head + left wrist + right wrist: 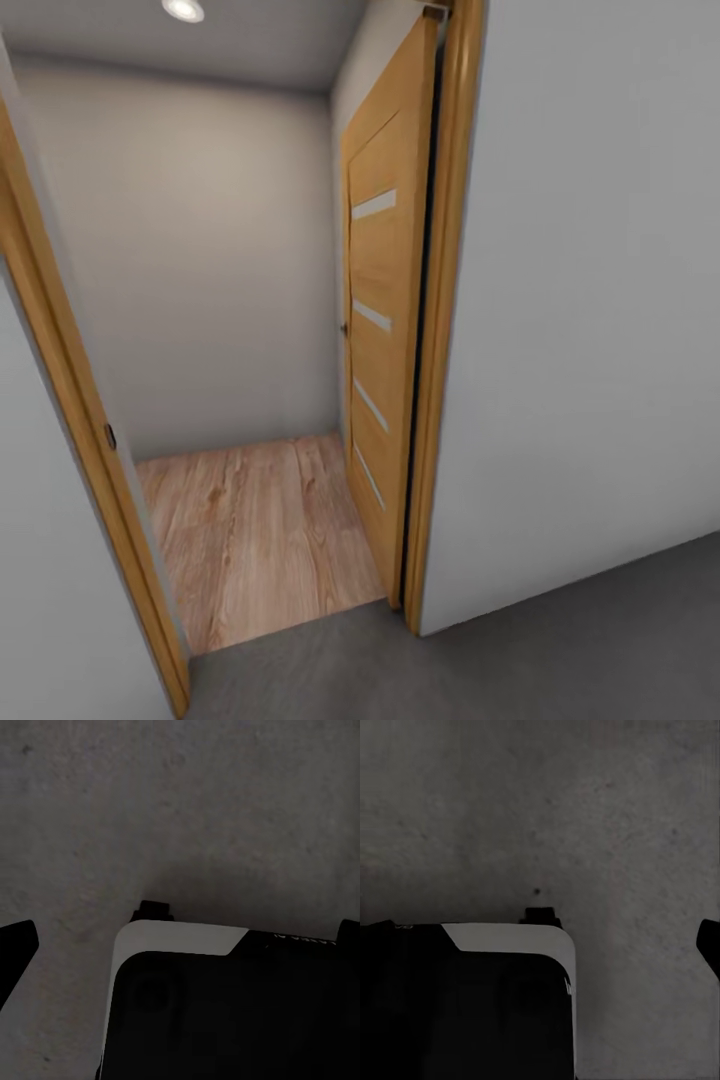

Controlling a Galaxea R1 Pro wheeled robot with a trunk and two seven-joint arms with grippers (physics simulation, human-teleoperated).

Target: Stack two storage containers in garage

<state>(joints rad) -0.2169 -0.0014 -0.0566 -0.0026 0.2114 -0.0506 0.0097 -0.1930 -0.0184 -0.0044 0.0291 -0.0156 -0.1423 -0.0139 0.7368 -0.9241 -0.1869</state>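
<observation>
Left wrist view gives you both dark tips of the left gripper point(16, 945), one at each side edge of the frame, so you can tell its jaws are released. It hangs over the floor point(187, 810), dark grey, matte and mottled concrete. Between those tips sits the robot's base point(225, 1012), a black body with a white rounded corner band.

Right wrist view is much the same for you: 2 dark tips of the right gripper point(711, 945), one at each side edge, its jaws wide open, above the same grey concrete, beside the black body with its white corner. Nothing is visibly held by either claw.

From the head view you are facing a doorway. The door frame point(440, 330) is light wood, and a wooden door point(385, 330) with 4 frosted strips stands swung open into the room beyond, against the right side of the opening. Past the threshold lies light wood-plank flooring point(260, 530), closed off by a pale grey wall point(200, 250), with 1 round ceiling light point(183, 9) above. Grey concrete runs along your side of the threshold.
</observation>
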